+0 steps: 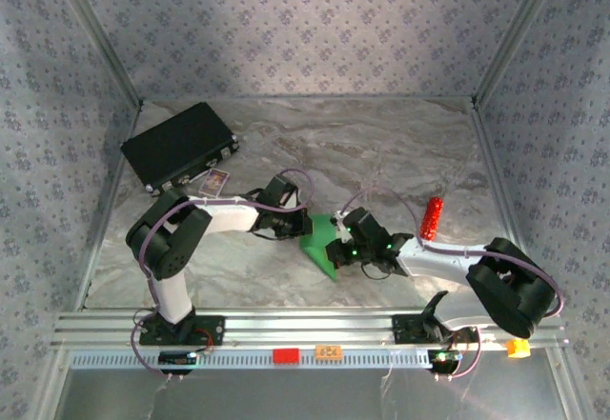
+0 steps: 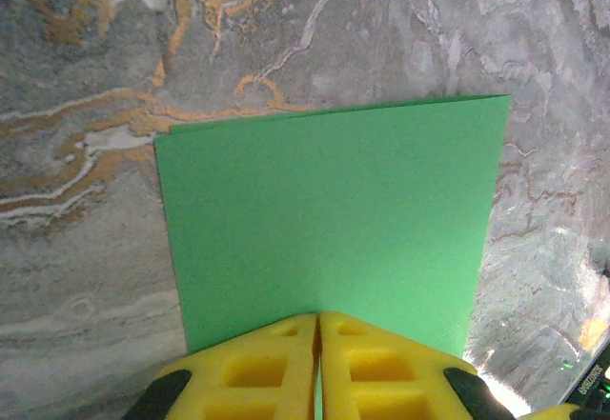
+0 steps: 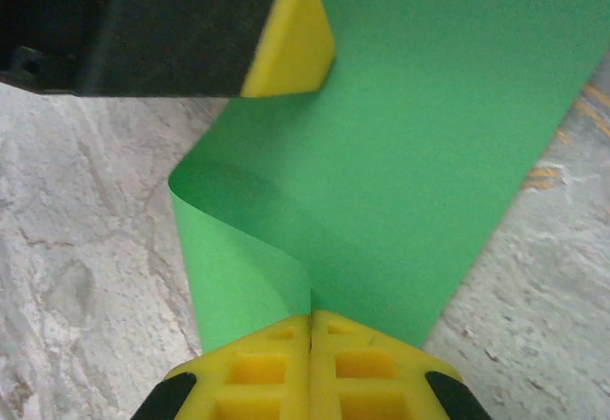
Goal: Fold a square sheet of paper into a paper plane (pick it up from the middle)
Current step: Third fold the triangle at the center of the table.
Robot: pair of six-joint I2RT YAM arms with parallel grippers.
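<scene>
The bright-green sheet of paper [image 1: 322, 242] is held between both arms near the table's middle. My left gripper [image 2: 318, 323] is shut on one edge of the paper [image 2: 329, 215], which spreads flat ahead of its yellow fingers [image 2: 257, 368]. My right gripper [image 3: 311, 320] is shut on the opposite side, where the paper [image 3: 400, 163] curls back in a loop at the left. The left gripper's yellow fingertip [image 3: 291, 44] shows at the top of the right wrist view, against the paper. In the top view the left gripper [image 1: 303, 226] and right gripper [image 1: 335, 249] stand close together.
A black rectangular case [image 1: 179, 144] lies at the back left with a small card [image 1: 215, 182] beside it. A small red cylinder [image 1: 433, 218] stands behind the right arm. The marbled table [image 1: 381, 144] is bounded by patterned walls and an aluminium rail [image 1: 315, 327] in front.
</scene>
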